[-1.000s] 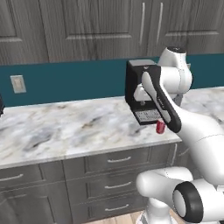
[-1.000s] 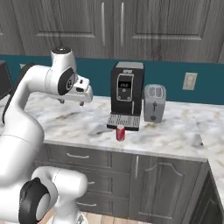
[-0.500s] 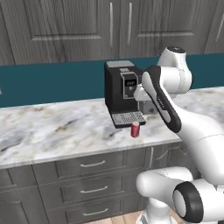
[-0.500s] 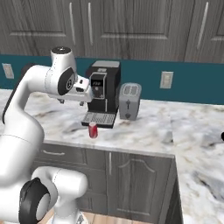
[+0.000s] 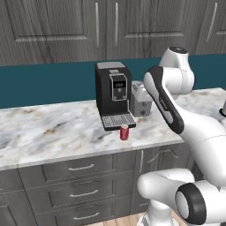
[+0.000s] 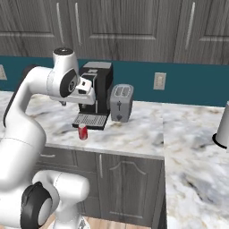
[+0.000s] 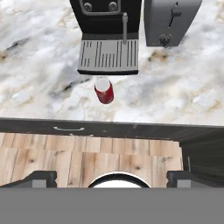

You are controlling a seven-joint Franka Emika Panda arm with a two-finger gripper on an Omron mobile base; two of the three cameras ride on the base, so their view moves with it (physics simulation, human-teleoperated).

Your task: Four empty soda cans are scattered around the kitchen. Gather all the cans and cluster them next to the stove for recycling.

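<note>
A red soda can with a silvery top stands upright on the marble counter, just in front of the coffee machine's drip tray. It also shows as the can and the can. My gripper is open with nothing between its fingertips. It hangs high above the counter's front edge and looks down on the can from well short of it. The stove is out of view.
A black coffee machine and a silver toaster stand at the back of the counter. Grey drawers run under it. The counter turns a corner at the right, where a grey vessel stands.
The base has moved: the whole scene, with can and coffee machine, has slid left in both base views. The arm keeps its pose and the gripper stays open.
</note>
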